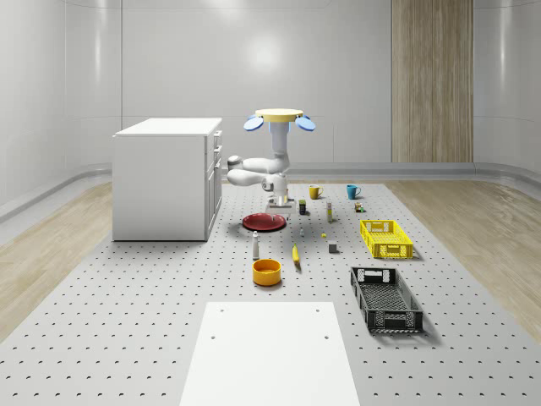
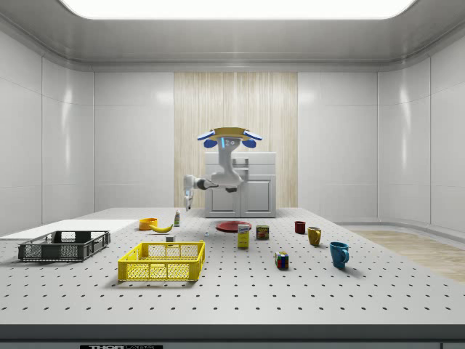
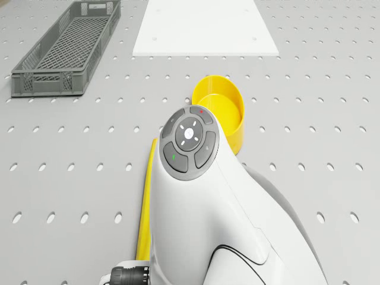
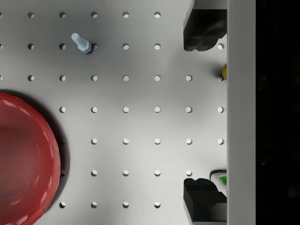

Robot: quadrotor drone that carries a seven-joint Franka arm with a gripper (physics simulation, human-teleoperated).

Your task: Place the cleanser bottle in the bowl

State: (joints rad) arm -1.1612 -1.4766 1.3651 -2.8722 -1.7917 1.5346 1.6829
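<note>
On the perforated worktop [image 1: 127, 338], nearest in the whole-scene view, lies a white panel [image 1: 269, 351], then a grey crate [image 1: 385, 298] and the yellow bowl [image 1: 266, 271] with a banana [image 1: 296, 254] beside it. Just behind the bowl stands the cleanser bottle [image 1: 255, 246], upright, its label too small to read. Farther back, a red plate [image 1: 265, 222] lies under the hovering drone [image 1: 280, 118]. The gripper [image 4: 205, 112] hangs open and empty over bare worktop beside the plate. A white cabinet [image 1: 166, 178] stands behind.
</note>
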